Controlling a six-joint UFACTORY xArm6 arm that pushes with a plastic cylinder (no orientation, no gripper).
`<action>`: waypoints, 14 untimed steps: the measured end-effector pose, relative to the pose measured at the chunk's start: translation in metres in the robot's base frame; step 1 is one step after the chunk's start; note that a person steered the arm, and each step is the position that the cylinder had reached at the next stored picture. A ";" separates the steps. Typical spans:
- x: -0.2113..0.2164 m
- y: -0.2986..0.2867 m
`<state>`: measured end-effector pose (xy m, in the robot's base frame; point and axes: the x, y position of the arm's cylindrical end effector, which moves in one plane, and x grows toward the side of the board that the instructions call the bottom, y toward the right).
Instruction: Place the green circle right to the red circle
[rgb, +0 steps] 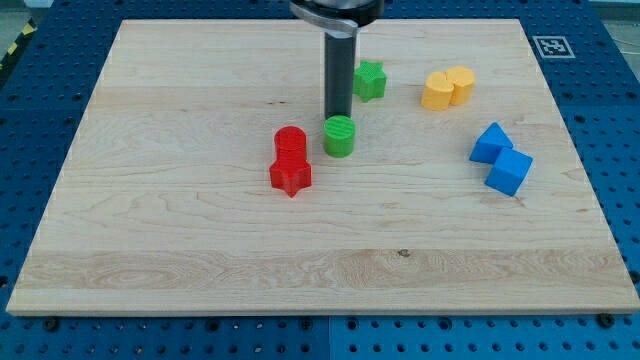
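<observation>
The green circle (340, 135) stands near the board's middle, just to the view's right of the red circle (290, 142), with a small gap between them. My tip (338, 116) is at the green circle's top edge, touching or nearly touching it from the view's top side. The dark rod rises straight up from there to the view's top. A red star (290, 175) sits directly below the red circle, touching it.
A green star (370, 79) lies above and right of my tip. A yellow pair of blocks (447, 88) sits at the upper right. Two blue blocks (501, 158) lie at the right. The wooden board (200, 260) rests on a blue pegboard table.
</observation>
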<state>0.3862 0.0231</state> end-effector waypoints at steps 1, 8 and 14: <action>0.003 0.006; 0.059 0.041; 0.050 0.016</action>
<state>0.4364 0.0395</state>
